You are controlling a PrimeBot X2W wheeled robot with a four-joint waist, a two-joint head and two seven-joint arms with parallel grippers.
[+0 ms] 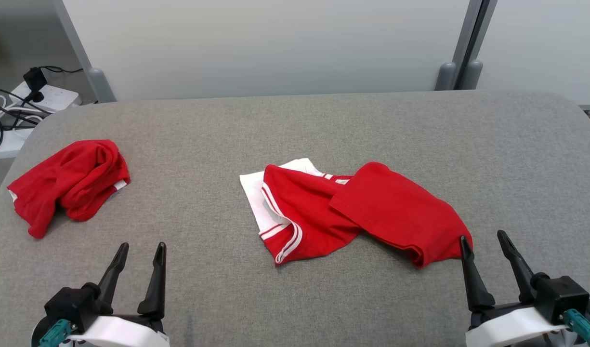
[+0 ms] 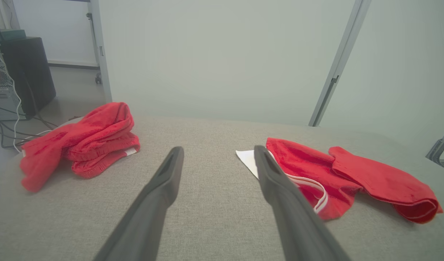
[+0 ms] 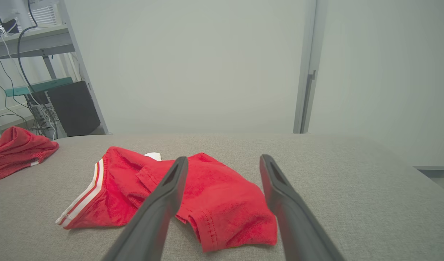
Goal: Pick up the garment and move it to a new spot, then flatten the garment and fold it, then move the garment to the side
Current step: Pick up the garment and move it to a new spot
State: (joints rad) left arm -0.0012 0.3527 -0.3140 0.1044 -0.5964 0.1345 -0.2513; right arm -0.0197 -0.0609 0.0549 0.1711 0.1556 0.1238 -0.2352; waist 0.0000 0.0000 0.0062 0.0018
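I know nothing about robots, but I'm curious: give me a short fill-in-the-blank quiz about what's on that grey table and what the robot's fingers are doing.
1. The grey table holds ____ garments.
2. The crumpled all-red garment lies on the robot's ____ side.
3. The middle garment is red with ____ stripes.
4. The left fingers and the right fingers stand ____, holding nothing.
Missing words: two; left; white; open.

the surface (image 1: 323,125) is covered in matt grey woven cloth, slightly rough. the garment (image 1: 396,207) is soft red cloth, faintly fuzzy, with smooth white trim. the jaws look like matt dark plastic.
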